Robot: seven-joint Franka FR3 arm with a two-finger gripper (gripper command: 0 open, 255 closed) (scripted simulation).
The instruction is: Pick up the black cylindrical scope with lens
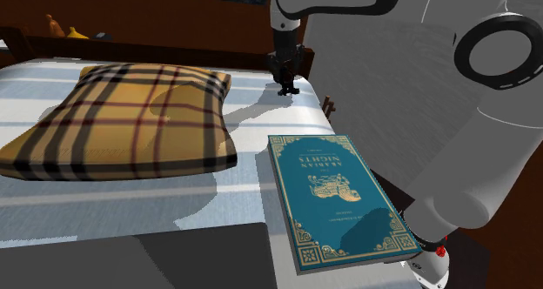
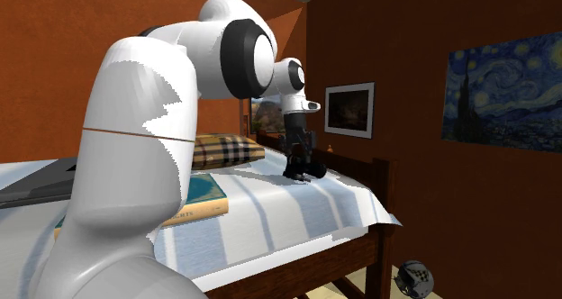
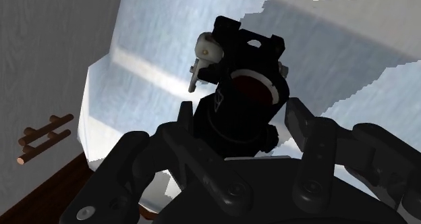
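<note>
— Scope lifted yet?
— No, I judge. The black scope (image 1: 285, 88) sits on the bed (image 1: 130, 211) near its far corner, past the plaid pillow (image 1: 122, 122). The pincer (image 3: 239, 111) straddles it; clamped or not, I cannot tell. Lifting remains.

walls (image 2: 54, 63): rust-orange | bed frame (image 2: 385, 225): dark wood | sheet (image 2: 306, 207): blue-white stripes | paintings (image 2: 504, 90): two, smaller one's subject unclear

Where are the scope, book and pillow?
scope (image 3: 247, 93): wrist view, on its dark lens face.
book (image 1: 335, 196): shoulder view, middle of the teal cover.
pillow (image 1: 122, 122): shoulder view, middle of the plaid top.
</note>
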